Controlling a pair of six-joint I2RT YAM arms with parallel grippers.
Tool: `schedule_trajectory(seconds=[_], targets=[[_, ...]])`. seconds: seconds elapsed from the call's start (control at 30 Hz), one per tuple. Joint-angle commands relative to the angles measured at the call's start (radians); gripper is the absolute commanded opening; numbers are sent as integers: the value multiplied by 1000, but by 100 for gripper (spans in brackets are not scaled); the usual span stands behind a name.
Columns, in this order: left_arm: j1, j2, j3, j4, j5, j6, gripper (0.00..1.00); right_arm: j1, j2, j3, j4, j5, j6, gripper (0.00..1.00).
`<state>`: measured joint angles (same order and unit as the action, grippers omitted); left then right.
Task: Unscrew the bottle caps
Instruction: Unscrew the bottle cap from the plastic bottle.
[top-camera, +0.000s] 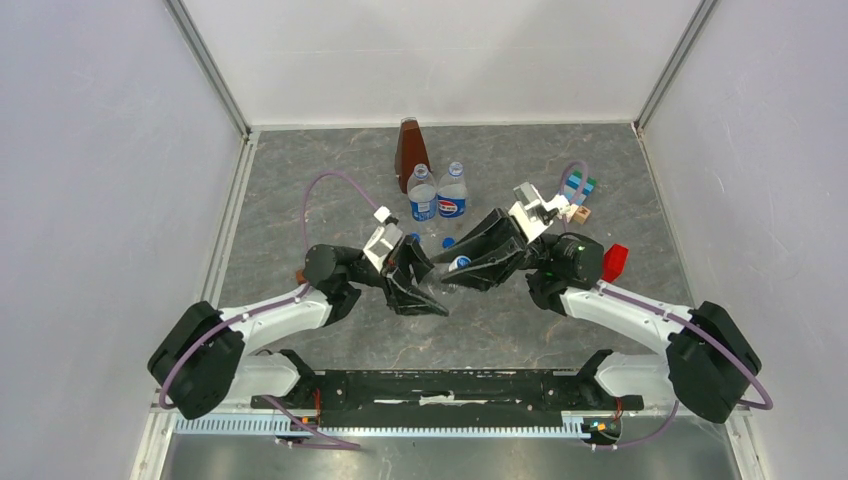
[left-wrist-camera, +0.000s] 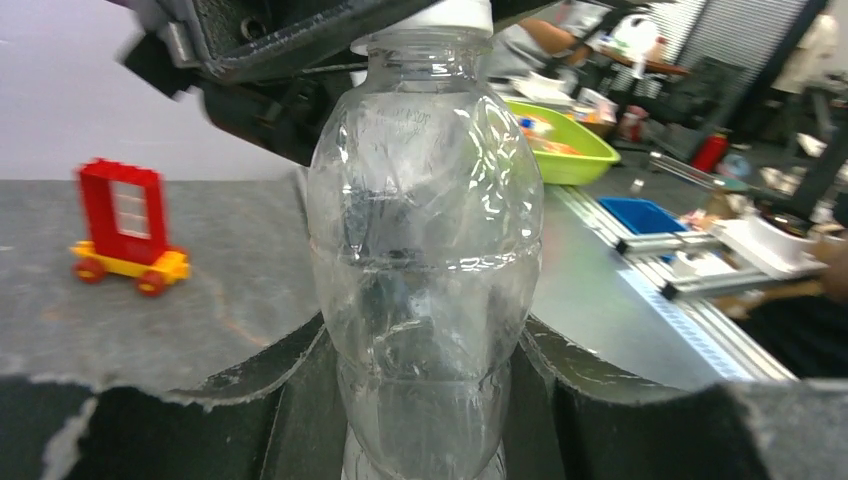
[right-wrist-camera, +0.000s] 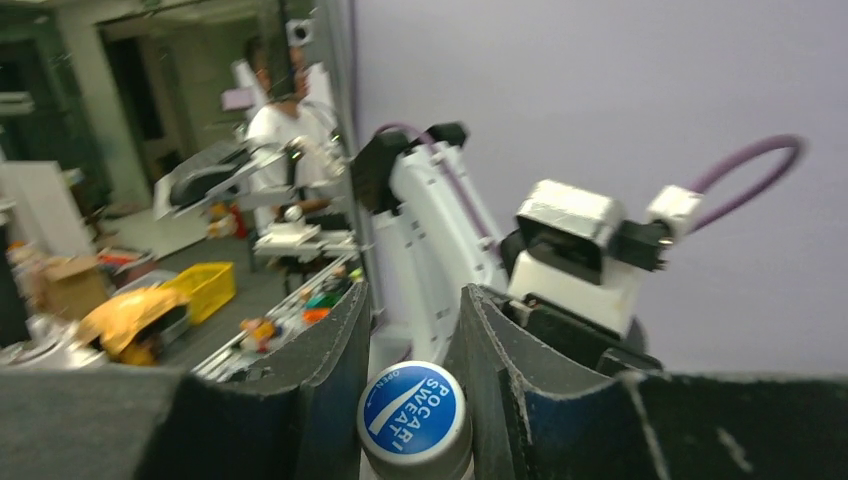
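3 small clear plastic bottles (top-camera: 422, 200) (top-camera: 453, 197) (left-wrist-camera: 425, 250), 2 blue round caps (top-camera: 414, 238) (top-camera: 449, 241) loose on desk (top-camera: 300, 200). Left jaws pinch unlabelled bottle, right jaws pinch its white cap (right-wrist-camera: 413, 412); bottle base hidden.

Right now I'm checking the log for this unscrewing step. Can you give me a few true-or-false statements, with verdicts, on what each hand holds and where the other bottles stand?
1. The left hand grips the body of the clear unlabelled bottle. True.
2. The right hand is open and hangs clear of any cap. False: its fingers sit tight on either side of the white cap on that bottle.
3. The cap between the right fingers is solid blue. False: it is white with a round blue mark on top.
4. Two labelled bottles stand upright just in front of the brown pyramid. True.
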<state>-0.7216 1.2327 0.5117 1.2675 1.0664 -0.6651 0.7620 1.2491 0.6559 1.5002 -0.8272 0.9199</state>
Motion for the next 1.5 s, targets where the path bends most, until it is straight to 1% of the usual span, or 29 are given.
schedule_trajectory(seconds=[0.0,0.07,0.13,0.37,0.4,0.43,0.47,0.5,0.53,0.57,0.6,0.63,0.67,0.7,0.73,0.8,0.83,0.87,0.93,0.97,1.0,1.07,1.13,1.23,1.37,1.47], targets=[[-1,-3,73,288,142,-204,2,37,-20,32,447,-318,219,0],[-1,-4,78,288,150,-210,2,39,-10,41,456,-347,251,0],[-4,-5,84,288,158,-217,2,51,0,47,460,-414,248,0],[-7,-18,84,285,184,-240,2,63,-37,62,457,-455,229,0],[-7,-16,83,281,189,-236,2,55,-43,68,450,-446,238,13],[-7,-15,81,276,193,-232,2,43,-46,73,457,-428,260,34],[-7,-16,79,268,193,-226,2,32,-47,73,458,-415,273,36],[-7,-20,78,255,191,-216,2,22,-56,71,457,-407,274,34],[-7,-25,75,238,190,-203,2,12,-60,65,457,-401,271,37],[-7,-32,75,225,188,-192,2,-7,-65,59,455,-385,275,44],[-7,-40,74,198,188,-173,2,-31,-68,51,450,-358,283,54],[-7,-51,74,161,187,-144,2,-59,-74,42,442,-328,284,55],[-7,-65,75,88,177,-104,2,-88,-81,27,441,-298,281,55],[-7,-90,75,-20,164,-26,2,-112,-92,12,421,-266,266,55],[-7,-122,77,-137,146,57,2,-138,-106,-6,361,-230,234,57],[-7,-199,105,-506,88,333,2,-164,-151,-32,168,-181,91,62],[-12,-231,133,-719,45,454,2,-165,-177,-38,27,-160,-13,63],[-18,-263,160,-893,-29,569,2,-165,-214,-36,-144,-138,-119,64],[-19,-300,193,-1096,-138,677,2,-165,-265,-31,-394,-77,-278,64],[-19,-314,204,-1153,-201,726,2,-165,-291,-26,-526,-52,-361,65],[-21,-322,210,-1202,-249,745,2,-165,-309,-24,-623,-22,-418,65],[-25,-331,221,-1260,-344,785,2,-166,-338,-26,-736,28,-473,66],[-32,-319,241,-1336,-413,820,2,-166,-351,-33,-793,42,-493,66],[-76,-294,274,-1409,-531,878,2,-165,-353,-36,-857,42,-511,65],[-136,-283,287,-1425,-627,927,2,-166,-351,-28,-981,86,-563,63],[-171,-283,289,-1439,-691,961,2,-165,-370,-44,-1052,154,-599,64]])
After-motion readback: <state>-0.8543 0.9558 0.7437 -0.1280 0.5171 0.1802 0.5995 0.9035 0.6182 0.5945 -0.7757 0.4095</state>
